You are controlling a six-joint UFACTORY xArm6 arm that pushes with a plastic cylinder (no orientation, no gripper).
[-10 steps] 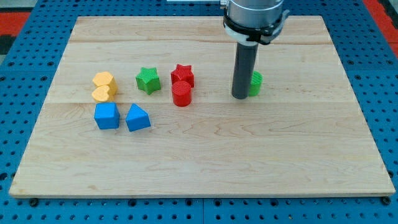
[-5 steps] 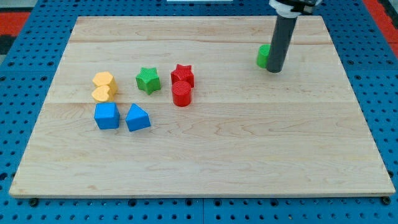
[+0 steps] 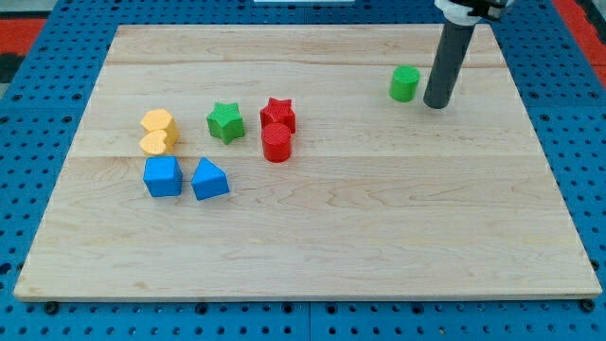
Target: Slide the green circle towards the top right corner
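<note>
Green circle (image 3: 404, 83), small ribbed cylinder, sits nr table's (image 3: 312, 237) top right corner, on pale wood grain. My tip (image 3: 436, 104), smooth dark rod w/ no claw to open or close, now just beside its right, apart; half sec ago it overlapped circle. Circle unmoved since.

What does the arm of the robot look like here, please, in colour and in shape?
Only the lower part shows. It ends in a straight, round, dark grey rod, plain and unmarked; my tip is its blunt flat end. At the view's top edge a white ring and a black collar hold the rod. No cables are visible.
</note>
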